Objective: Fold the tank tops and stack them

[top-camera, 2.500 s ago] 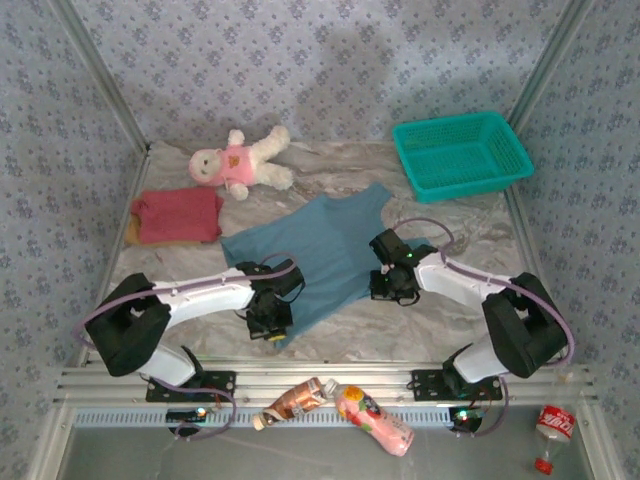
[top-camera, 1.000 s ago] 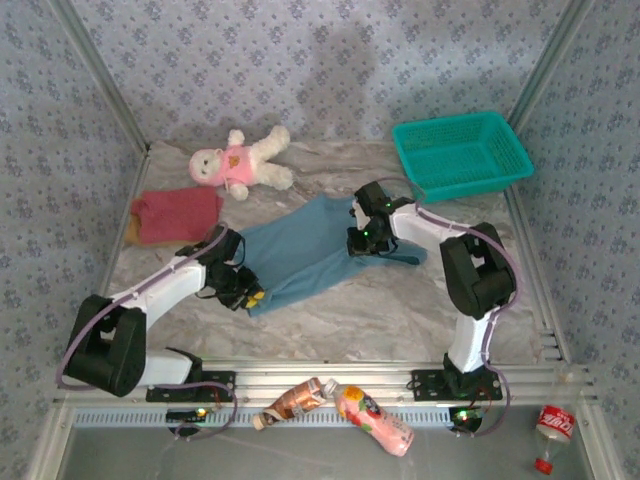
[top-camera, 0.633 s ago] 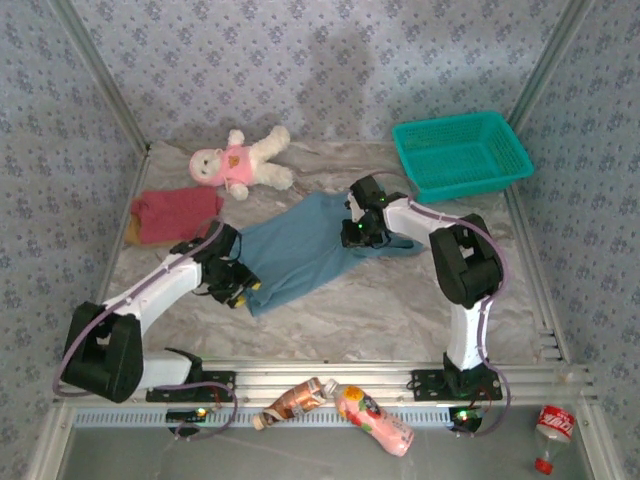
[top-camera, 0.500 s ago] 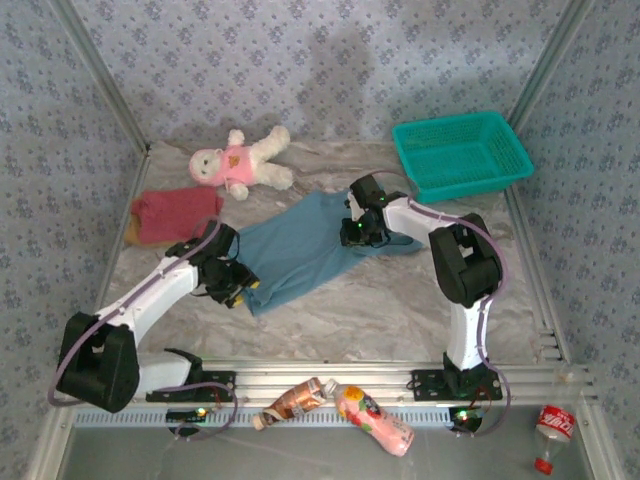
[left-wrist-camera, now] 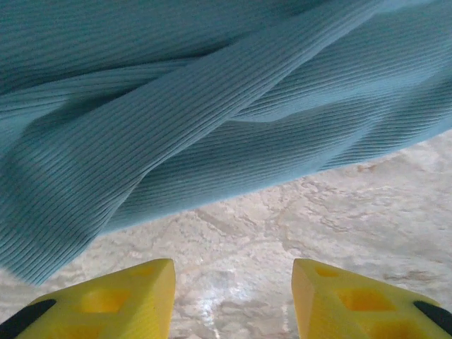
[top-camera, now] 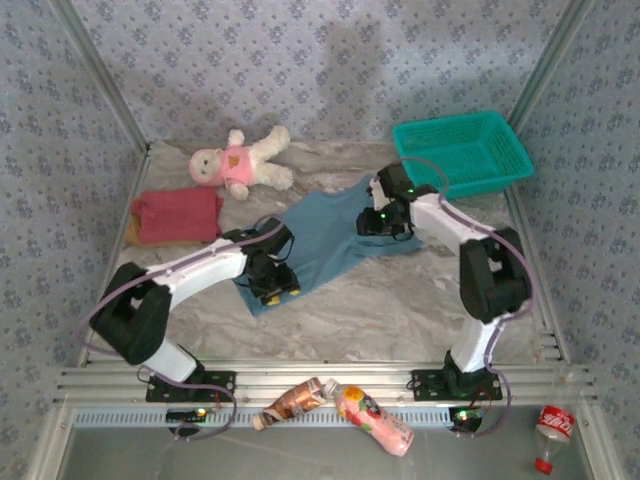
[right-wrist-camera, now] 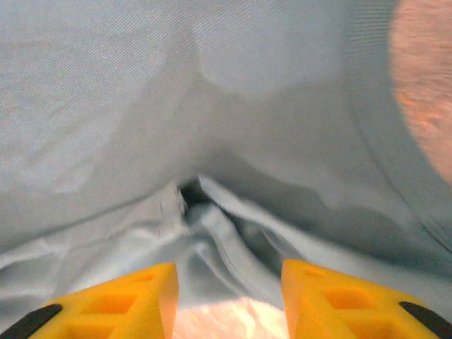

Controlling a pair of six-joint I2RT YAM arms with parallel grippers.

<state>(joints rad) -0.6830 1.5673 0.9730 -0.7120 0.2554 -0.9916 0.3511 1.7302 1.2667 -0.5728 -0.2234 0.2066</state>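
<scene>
The left gripper (top-camera: 277, 292) is held at the near end of the blue tank top (top-camera: 325, 238), the right gripper (top-camera: 375, 226) at its far end; both are open and empty.

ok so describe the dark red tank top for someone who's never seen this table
On the marbled table, look to the far left, just nearer the arms than the plush doll. The dark red tank top lies folded there on a tan-brown one; the blue top mid-table lies unstacked, longer.
</scene>
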